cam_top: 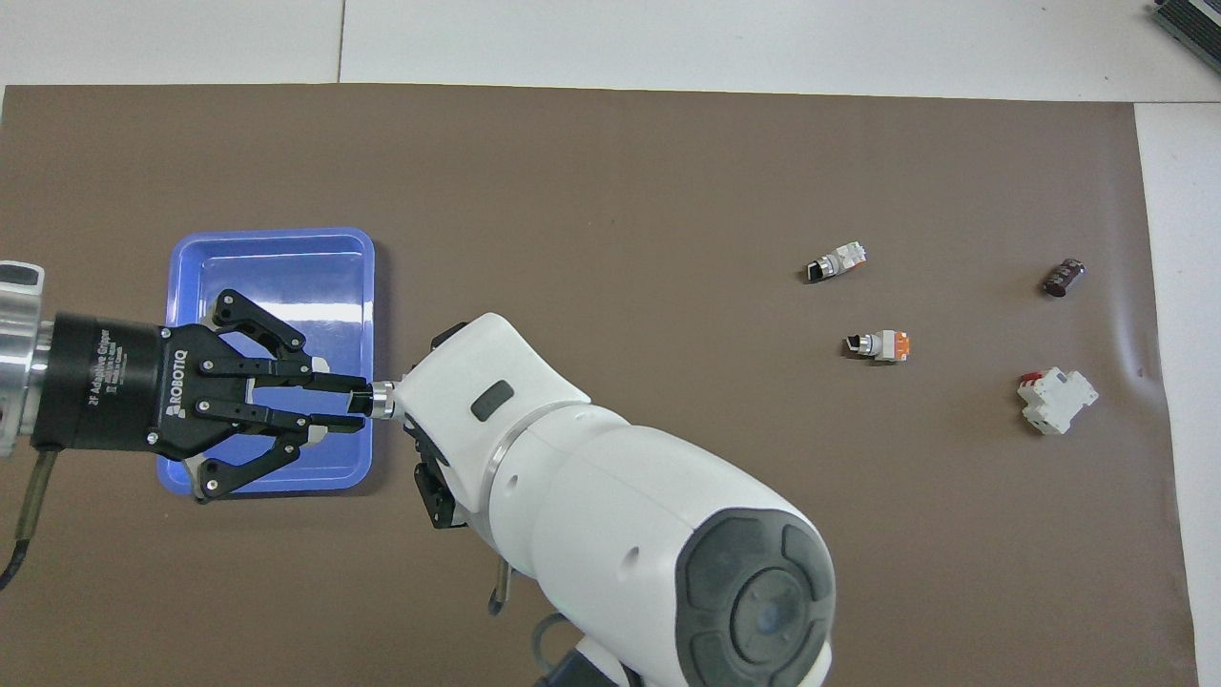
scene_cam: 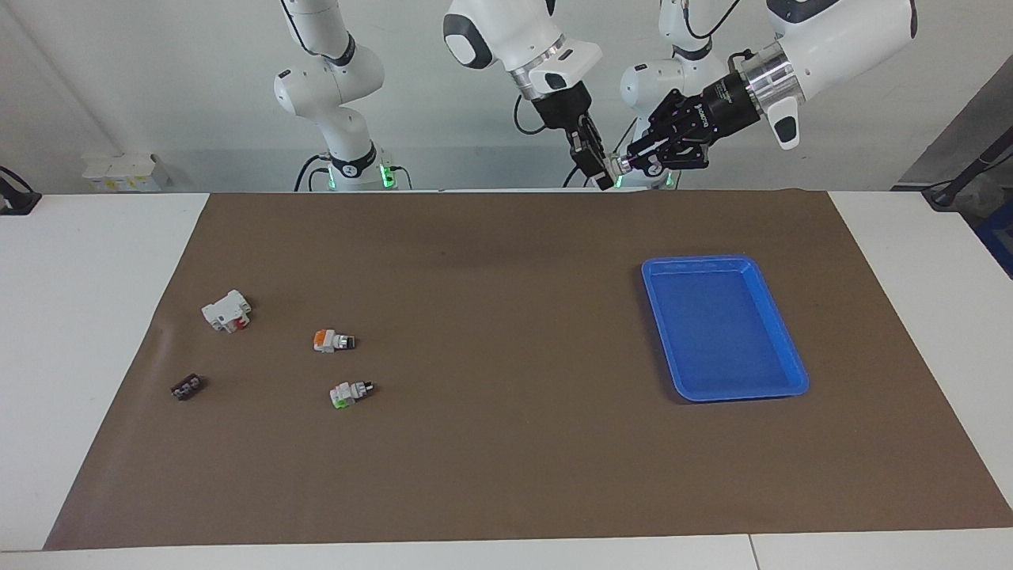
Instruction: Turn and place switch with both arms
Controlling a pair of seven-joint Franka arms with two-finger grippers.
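My right gripper holds a small switch in the air over the mat's edge nearest the robots. In the overhead view only the held switch's silver collar and black knob show; its body is hidden under the right hand. My left gripper, the wide black claw, meets it from the left arm's end and its fingers are closing around the black knob. A switch with an orange block lies on the mat toward the right arm's end; it also shows in the overhead view.
A blue tray lies on the brown mat toward the left arm's end, partly under the left gripper in the overhead view. Near the orange switch lie a green-block switch, a white block with a red part and a small dark part.
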